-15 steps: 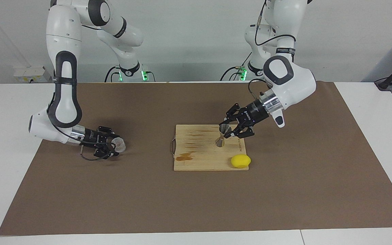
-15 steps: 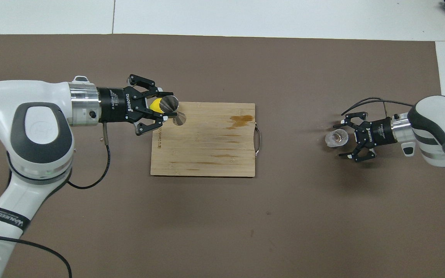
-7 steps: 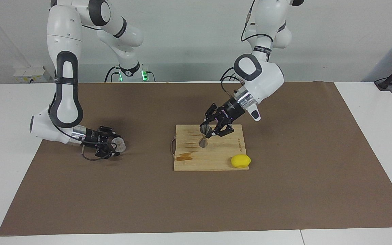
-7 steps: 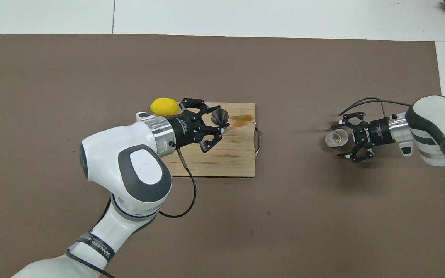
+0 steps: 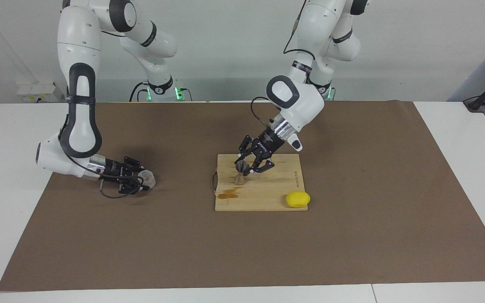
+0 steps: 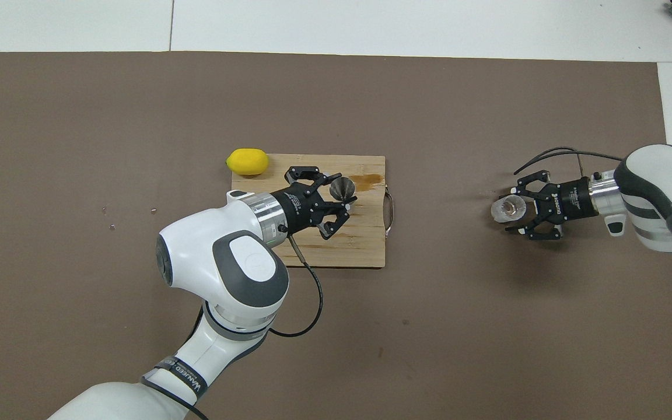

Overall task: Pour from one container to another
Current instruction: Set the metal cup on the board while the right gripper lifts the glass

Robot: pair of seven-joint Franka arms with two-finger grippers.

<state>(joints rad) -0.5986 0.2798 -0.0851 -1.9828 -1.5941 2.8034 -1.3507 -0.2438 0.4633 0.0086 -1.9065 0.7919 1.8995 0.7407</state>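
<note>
The metal jigger is held in my left gripper, which is shut on it. The jigger is upright, low over the wooden cutting board, near the board's handle end. The clear glass cup stands on the brown mat toward the right arm's end of the table. My right gripper lies low and sideways with its fingers closing in on the cup's sides.
A yellow lemon lies at the board's corner farthest from the robots, toward the left arm's end. A brown stain marks the board near its metal handle. The brown mat covers the table.
My left gripper has carried the jigger across the board, from the lemon end to the handle end. My right gripper's fingers have drawn in toward the glass cup.
</note>
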